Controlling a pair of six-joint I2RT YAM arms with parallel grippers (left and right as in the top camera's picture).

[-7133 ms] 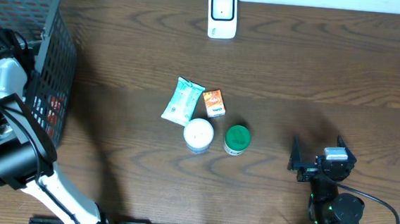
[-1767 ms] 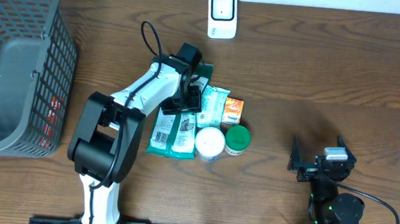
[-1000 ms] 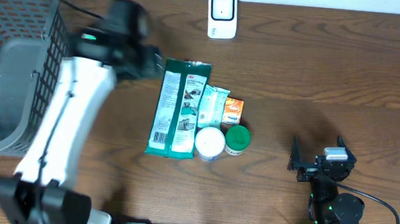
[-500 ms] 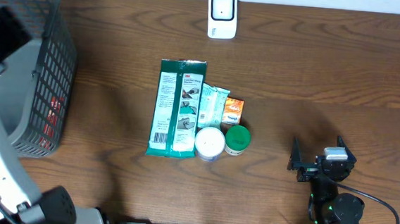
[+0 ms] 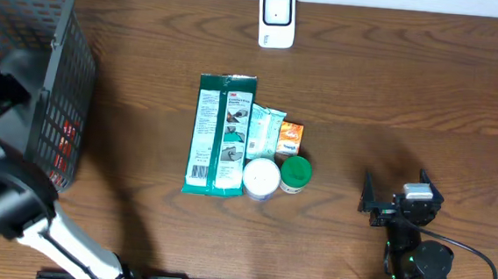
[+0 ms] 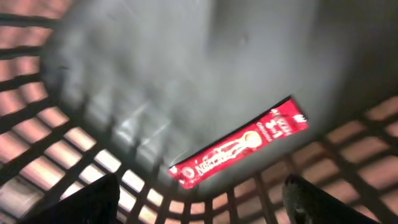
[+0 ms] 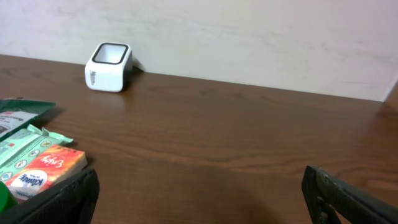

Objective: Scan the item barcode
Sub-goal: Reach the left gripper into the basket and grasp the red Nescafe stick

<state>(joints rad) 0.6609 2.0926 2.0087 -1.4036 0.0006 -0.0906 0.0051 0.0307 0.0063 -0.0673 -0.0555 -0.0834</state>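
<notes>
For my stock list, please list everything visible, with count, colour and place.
basket: 1, grey, far left
sachet: 1, red, inside basket
scanner: 1, white, far edge
large packet: 1, green, middle
small packet: 1, pale green, beside it
box: 1, orange, beside small packet
white-lidded jar: 1, white, near side of packets
green-lidded jar: 1, green, right of white-lidded jar
table: 1, brown, under all
left tool: 1, black, open, over basket
right tool: 1, black, open, near right

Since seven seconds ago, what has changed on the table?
The left gripper laid a green wipes pack on the table left of the smaller items, nudging them slightly right, let go and swung back into the basket, now open above a red sachet. The right gripper and scanner stayed put.
</notes>
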